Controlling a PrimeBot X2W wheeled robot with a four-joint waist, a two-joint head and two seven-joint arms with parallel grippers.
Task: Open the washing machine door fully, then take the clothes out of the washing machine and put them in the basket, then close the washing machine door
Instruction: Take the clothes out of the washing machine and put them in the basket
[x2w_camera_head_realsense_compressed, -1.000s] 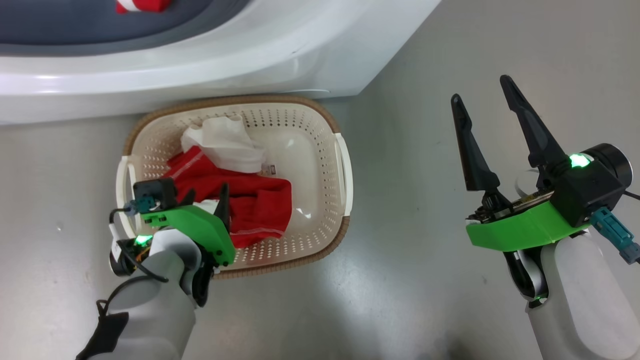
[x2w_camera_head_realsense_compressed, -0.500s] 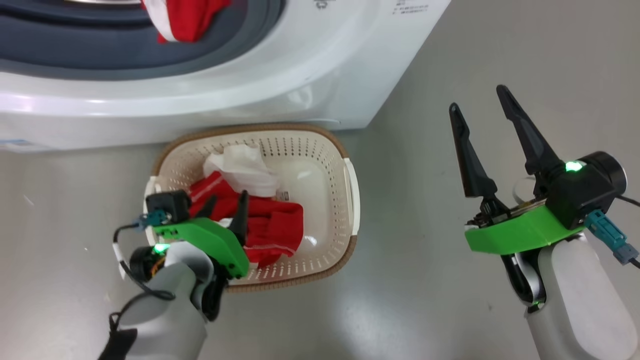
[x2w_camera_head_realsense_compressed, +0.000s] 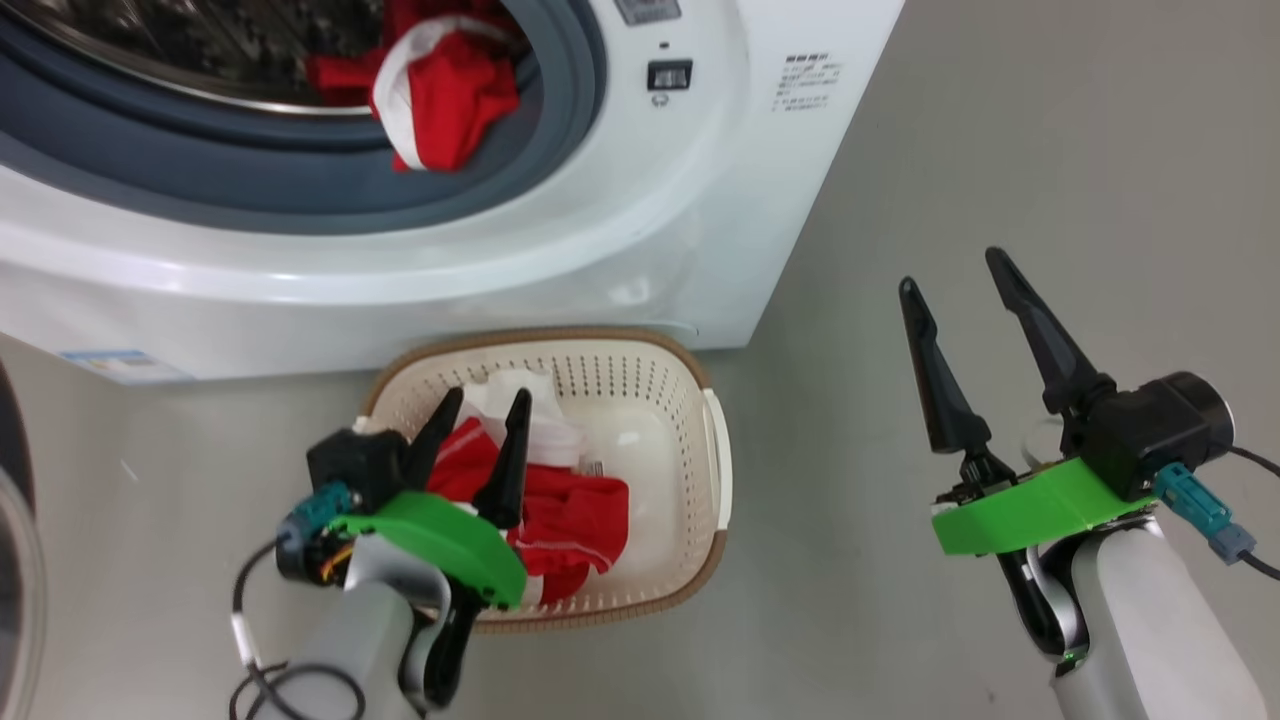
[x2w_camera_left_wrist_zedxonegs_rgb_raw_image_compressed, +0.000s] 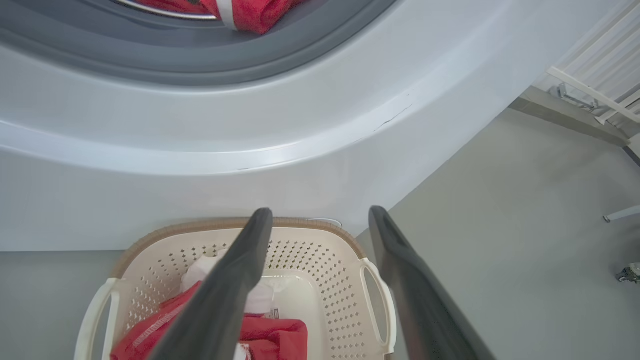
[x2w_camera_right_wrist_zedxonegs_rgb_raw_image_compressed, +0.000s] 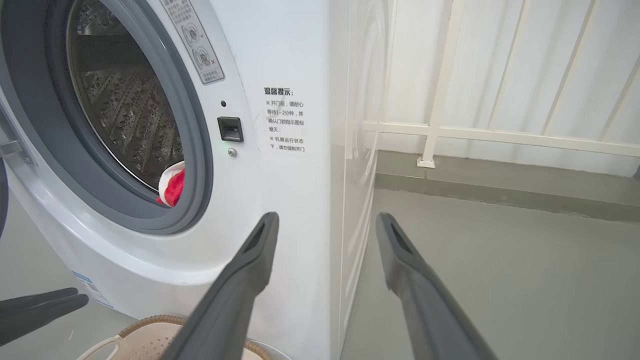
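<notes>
Clothes (x2w_camera_head_realsense_compressed: 585, 510) in basket (x2w_camera_head_realsense_compressed: 640, 385); right wrist view reveals drum (x2w_camera_right_wrist_zedxonegs_rgb_raw_image_compressed: 125, 110); left fingers (x2w_camera_head_realsense_compressed: 510, 455), right fingers (x2w_camera_head_realsense_compressed: 935, 370) wide.

The left gripper (x2w_camera_head_realsense_compressed: 486, 400), two long dark fingers on a green wrist mount, sits near left, jaws spread wide, empty. The right gripper (x2w_camera_head_realsense_compressed: 950, 272), near right, points far, likewise spread and empty.

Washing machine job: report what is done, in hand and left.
Done: the washing machine door is open, and some red and white clothes lie in the basket. In hand: nothing; the left gripper hovers open over the basket, the right gripper open over the floor. Left: more red clothes in the washing machine, then closing the door.
</notes>
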